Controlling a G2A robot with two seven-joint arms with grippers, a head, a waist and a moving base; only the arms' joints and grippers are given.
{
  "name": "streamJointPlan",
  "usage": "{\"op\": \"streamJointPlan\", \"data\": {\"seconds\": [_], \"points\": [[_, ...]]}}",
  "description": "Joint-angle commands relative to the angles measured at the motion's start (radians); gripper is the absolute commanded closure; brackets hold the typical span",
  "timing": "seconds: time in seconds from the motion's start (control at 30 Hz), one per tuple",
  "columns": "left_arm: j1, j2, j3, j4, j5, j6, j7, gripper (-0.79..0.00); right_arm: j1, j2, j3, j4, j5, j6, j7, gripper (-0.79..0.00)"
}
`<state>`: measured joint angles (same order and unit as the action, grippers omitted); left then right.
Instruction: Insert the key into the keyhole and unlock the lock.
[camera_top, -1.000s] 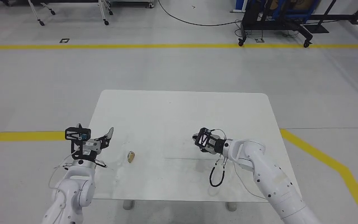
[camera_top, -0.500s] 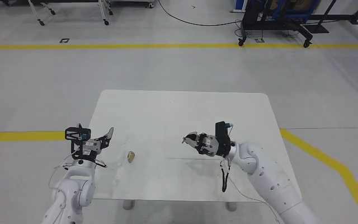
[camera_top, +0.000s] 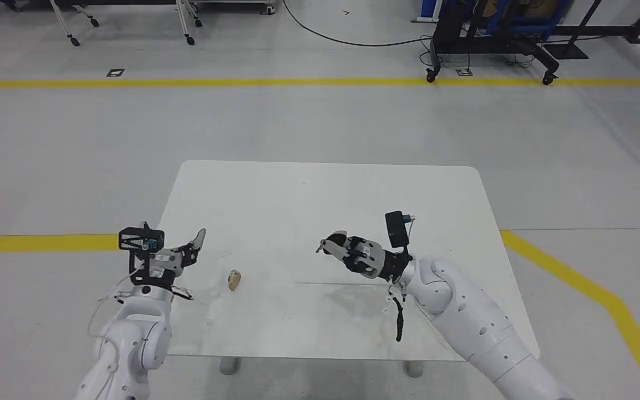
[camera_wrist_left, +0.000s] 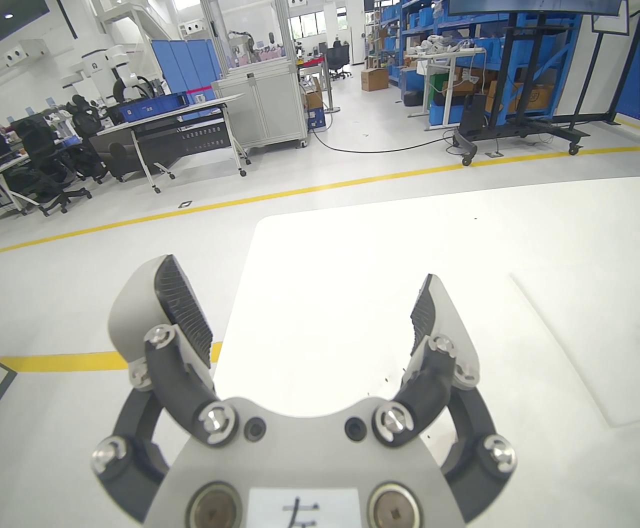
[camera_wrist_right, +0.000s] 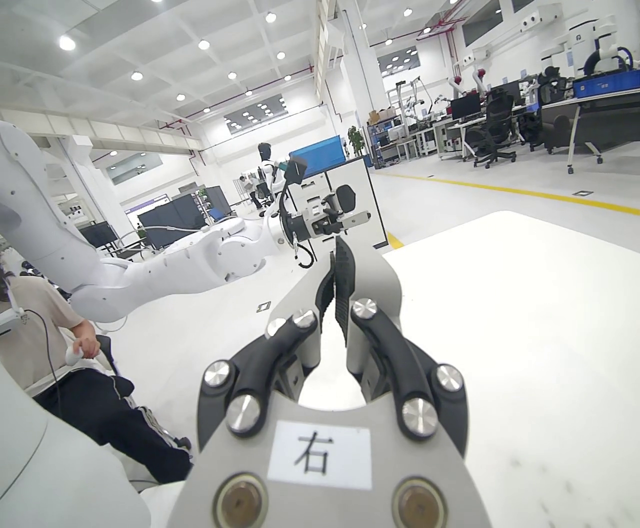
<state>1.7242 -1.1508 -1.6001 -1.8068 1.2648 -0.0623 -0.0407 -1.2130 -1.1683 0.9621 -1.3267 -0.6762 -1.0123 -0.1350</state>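
Brass-coloured small lock (camera_top: 233, 280) lies loose on white rectangular desk (camera_top: 320, 200). Left hand (camera_wrist_left: 305, 300) spread apart; right hand (camera_wrist_right: 340, 260) pressed together. Unheld, lock may skid under contact.

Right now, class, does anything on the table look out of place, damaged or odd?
Nothing stands out. A small brass-coloured object lies on the white table, near the open left gripper, too small to judge for damage. The right gripper hovers shut over mid-table.
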Motion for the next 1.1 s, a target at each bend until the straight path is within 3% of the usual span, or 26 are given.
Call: {"op": "streamJointPlan", "data": {"seconds": [0.0, 0.1, 0.2, 0.27, 0.37, 0.43, 0.53, 0.63, 0.67, 0.73, 0.87, 1.07], "points": [[-0.013, 0.001, -0.002, -0.017, -0.16, -0.123, -0.064, -0.785, 0.0, 0.0, 0.0, 0.0, 0.0, 0.0, 0.0, 0.0], [-0.045, 0.003, 0.005, -0.045, -0.426, -0.285, -0.222, -0.785, -0.004, -0.001, 0.0, -0.003, 0.008, 0.01, -0.003, 0.0], [-0.093, 0.007, 0.021, -0.04, -0.731, -0.381, -0.43, -0.785, -0.013, -0.005, -0.008, 0.006, 0.077, 0.029, 0.006, 0.0], [-0.145, 0.012, 0.048, -0.003, -1.017, -0.398, -0.644, -0.785, -0.005, -0.01, -0.028, 0.028, 0.162, 0.0, 0.032, 0.0], [-0.274, 0.021, 0.094, 0.115, -1.463, -0.329, -1.014, -0.785, 0.016, -0.016, -0.061, 0.063, 0.308, 0.0, 0.078, 0.0], [-0.355, 0.023, 0.115, 0.215, -1.583, -0.305, -1.144, -0.785, 0.035, -0.018, -0.078, 0.084, 0.392, 0.0, 0.116, 0.0], [-0.429, 0.02, 0.169, 0.332, -1.606, -0.312, -1.194, -0.785, 0.058, -0.023, -0.112, 0.1, 0.495, 0.0, 0.177, 0.0], [-0.466, 0.016, 0.221, 0.379, -1.551, -0.35, -1.188, -0.785, 0.093, -0.036, -0.155, 0.139, 0.563, 0.0, 0.241, 0.0], [-0.472, 0.014, 0.237, 0.385, -1.54, -0.356, -1.177, -0.742, 0.106, -0.041, -0.173, 0.15, 0.587, 0.0, 0.262, 0.0], [-0.483, 0.011, 0.259, 0.392, -1.531, -0.366, -1.165, -0.576, 0.132, -0.053, -0.2, 0.175, 0.629, 0.0, 0.298, 0.0], [-0.483, 0.013, 0.272, 0.39, -1.466, -0.403, -1.108, -0.416, 0.176, -0.07, -0.23, 0.228, 0.693, 0.0, 0.354, 0.0], [-0.472, 0.018, 0.277, 0.376, -1.43, -0.419, -1.067, -0.36, 0.213, -0.087, -0.249, 0.288, 0.738, 0.005, 0.408, 0.0]]}}
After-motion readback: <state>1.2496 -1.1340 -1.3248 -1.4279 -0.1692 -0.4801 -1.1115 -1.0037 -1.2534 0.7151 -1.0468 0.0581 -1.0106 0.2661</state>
